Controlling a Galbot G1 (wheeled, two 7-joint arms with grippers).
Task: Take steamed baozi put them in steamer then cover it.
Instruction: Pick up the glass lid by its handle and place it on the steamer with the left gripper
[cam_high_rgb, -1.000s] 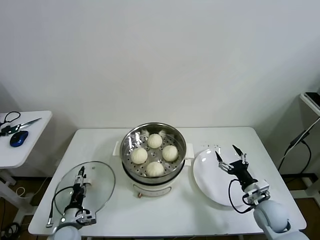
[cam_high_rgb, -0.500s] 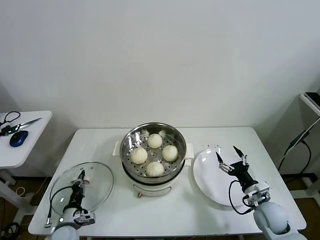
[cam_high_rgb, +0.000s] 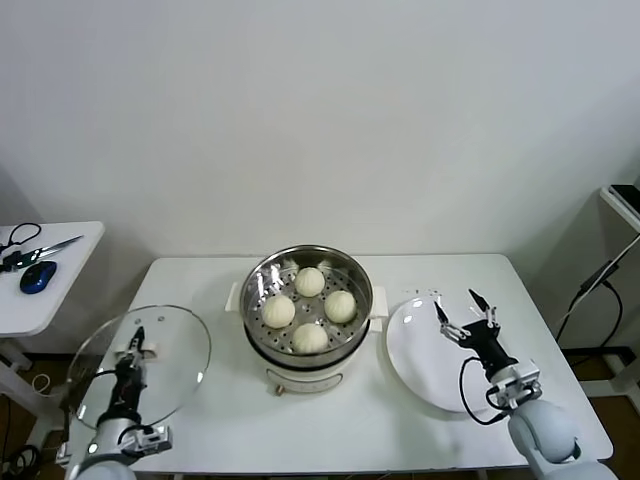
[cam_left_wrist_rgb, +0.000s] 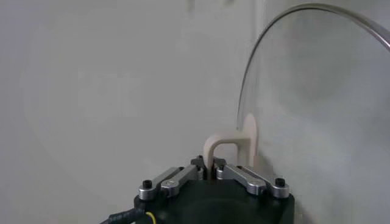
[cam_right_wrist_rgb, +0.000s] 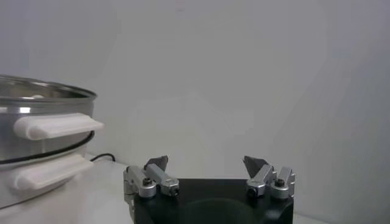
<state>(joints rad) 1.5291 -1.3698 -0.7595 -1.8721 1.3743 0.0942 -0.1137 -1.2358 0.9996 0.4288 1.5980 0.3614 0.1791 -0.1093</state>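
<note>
Left of the steamer (cam_high_rgb: 308, 305), my left gripper (cam_high_rgb: 131, 352) is clamped on the glass cover's (cam_high_rgb: 140, 365) handle (cam_left_wrist_rgb: 224, 146); that narrow pinch could let it swing. Right gripper (cam_high_rgb: 468, 318) waits, spread.

The steamer (cam_high_rgb: 307, 300) is seen as polished, mirror-bright steel, its perforated tray equally shiny, set on a smooth cream-white plastic-looking base with matching side handles. The steamed baozi (cam_high_rgb: 310, 281) are marked by a matt, soft dough surface — pale and unglazed. The cover (cam_high_rgb: 140, 365) is formed of clear, glossy glass edged by a thin metal rim, with a smooth cream bar handle. The plate (cam_high_rgb: 425, 355) appears glossy white, and the table (cam_high_rgb: 200, 280) a smooth, matt white. The gripper fingers (cam_right_wrist_rgb: 159, 176) show bare brushed metal on black housings — dull rather than shiny.
</note>
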